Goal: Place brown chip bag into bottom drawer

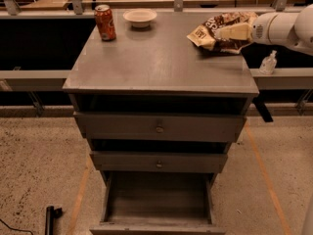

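Observation:
The brown chip bag (208,33) lies crinkled on the back right corner of the grey cabinet top (156,62). My gripper (224,33) reaches in from the right on a white arm and lies over the middle of the bag, touching it. The bottom drawer (159,197) stands pulled out at the foot of the cabinet, and its bare grey floor is empty. The drawer is well below and in front of the gripper.
An orange soda can (105,22) and a small white bowl (140,17) stand at the back left of the top. Two grey drawer fronts with knobs (159,127) sit above the open drawer. A small clear bottle (268,62) stands on the ledge at right. A black object (49,217) lies on the floor at left.

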Tool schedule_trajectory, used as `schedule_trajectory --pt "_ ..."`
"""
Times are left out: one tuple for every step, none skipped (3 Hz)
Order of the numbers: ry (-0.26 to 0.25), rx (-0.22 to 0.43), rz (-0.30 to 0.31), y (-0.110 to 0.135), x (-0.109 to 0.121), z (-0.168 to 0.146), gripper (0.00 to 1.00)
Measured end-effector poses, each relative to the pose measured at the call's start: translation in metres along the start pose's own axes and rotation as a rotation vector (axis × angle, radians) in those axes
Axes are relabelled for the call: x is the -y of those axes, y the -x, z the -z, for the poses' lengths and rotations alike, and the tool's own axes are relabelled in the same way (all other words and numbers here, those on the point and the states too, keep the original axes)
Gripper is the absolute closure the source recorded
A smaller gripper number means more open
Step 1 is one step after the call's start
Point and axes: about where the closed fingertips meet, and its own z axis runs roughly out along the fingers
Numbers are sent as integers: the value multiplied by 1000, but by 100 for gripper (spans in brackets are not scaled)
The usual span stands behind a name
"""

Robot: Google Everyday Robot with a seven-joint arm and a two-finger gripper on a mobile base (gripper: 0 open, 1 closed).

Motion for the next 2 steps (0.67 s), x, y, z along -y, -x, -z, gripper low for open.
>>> schedule_trajectory --pt "-39 -1 -48 -9 17 -12 0" --pt "-24 -20 -86 -27 26 -25 17"
